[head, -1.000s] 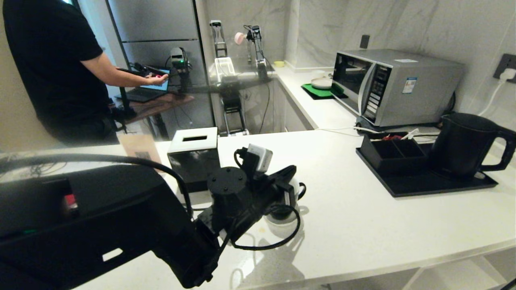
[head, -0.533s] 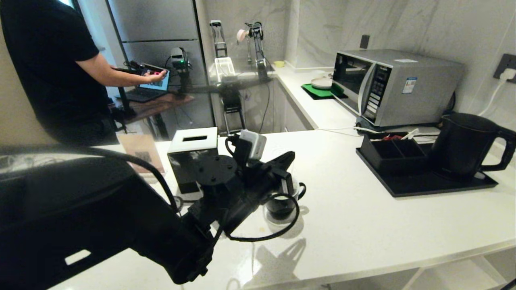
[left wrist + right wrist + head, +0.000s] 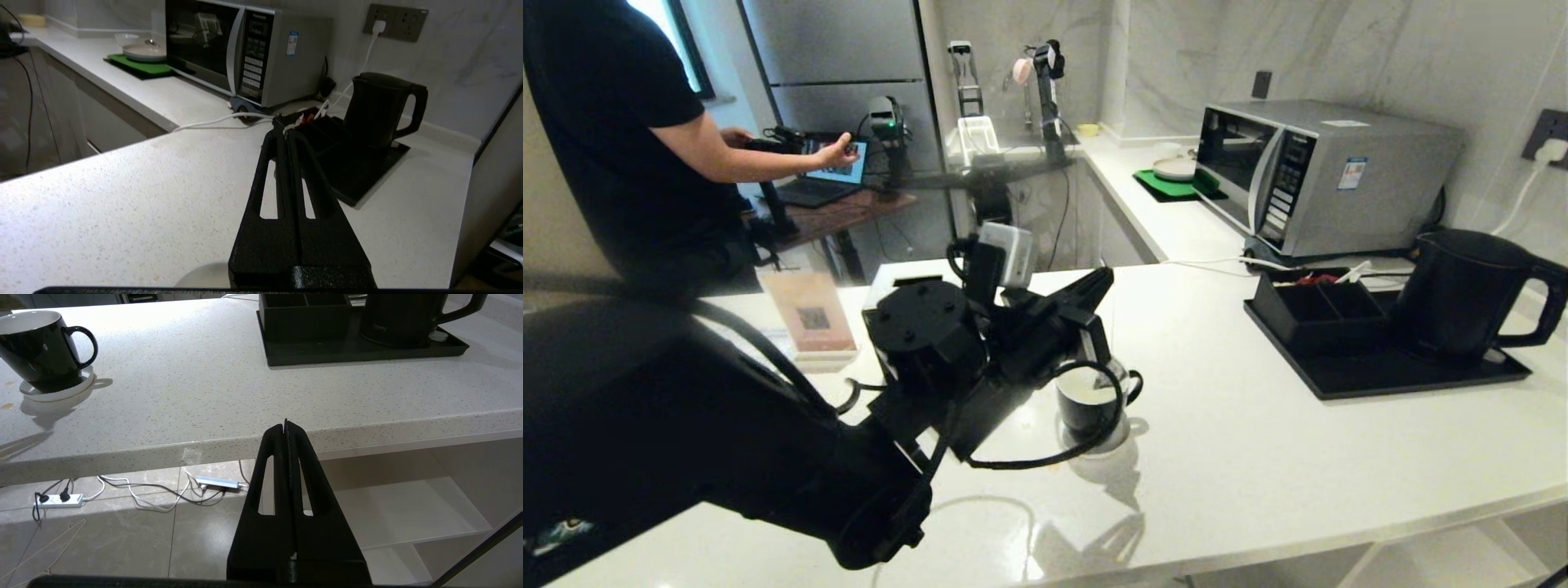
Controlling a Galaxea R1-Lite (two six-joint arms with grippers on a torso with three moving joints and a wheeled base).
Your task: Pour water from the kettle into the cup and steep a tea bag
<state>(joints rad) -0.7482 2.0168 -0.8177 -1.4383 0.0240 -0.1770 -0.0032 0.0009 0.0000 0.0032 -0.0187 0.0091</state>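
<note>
The left gripper (image 3: 1101, 282) hangs in the air above the cup (image 3: 1089, 402), jaws pressed tight together. At the tips a scrap of white and red shows, though what it is I can't make out. Below the jaws the black cup sits on a white coaster (image 3: 1094, 437), a pale pool in its white inside. Out beyond the fingertips stands the kettle (image 3: 378, 109) on its black tray (image 3: 359, 163), well apart, microwave (image 3: 245, 57) behind. The right gripper (image 3: 287, 426) waits low, off the counter (image 3: 204, 388) edge, jaws shut on nothing, the cup (image 3: 39, 349) far off to one side. A person (image 3: 613, 139) stands at a laptop in back.
</note>
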